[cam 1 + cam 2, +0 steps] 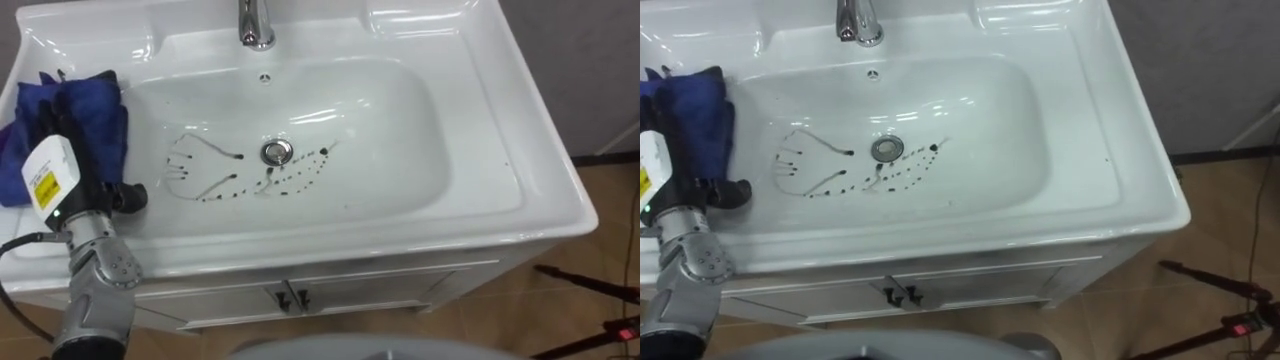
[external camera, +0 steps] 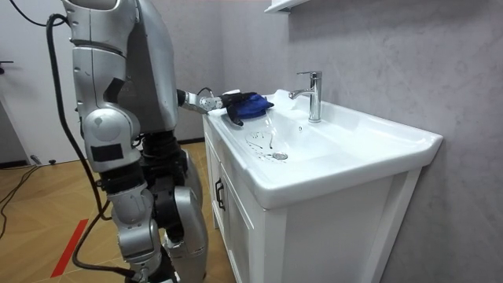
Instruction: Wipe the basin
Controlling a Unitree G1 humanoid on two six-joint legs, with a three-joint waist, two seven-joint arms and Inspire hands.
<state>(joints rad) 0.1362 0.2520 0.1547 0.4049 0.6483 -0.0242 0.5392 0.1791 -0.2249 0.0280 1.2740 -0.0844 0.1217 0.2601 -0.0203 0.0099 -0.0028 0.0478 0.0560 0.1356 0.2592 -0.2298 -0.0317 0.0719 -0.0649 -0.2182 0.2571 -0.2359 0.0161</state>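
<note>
One left robot hand (image 1: 60,165) at the far left, resting on the left rim of the basin (image 1: 520,130). Forearm rising from the lower left corner, back of the hand turned up. Front part sunk into one blue cloth (image 1: 95,110) bunched on that rim; hand fully open, not gripping. Cloth touching the hand, lying on the rim just outside the bowl.

Further right, inside the bowl: one cluster of dark streaks and dots (image 1: 215,180) spread on both sides of one metal drain (image 1: 277,152). Behind the drain, at the back edge, one chrome faucet (image 1: 256,25). Under the front rim, one white cabinet (image 1: 400,285) with two small door handles (image 1: 292,298). Far right, wood floor (image 1: 600,230).

From the room view: standing upright before the cabinet, arm stretched level to the rim.
</note>
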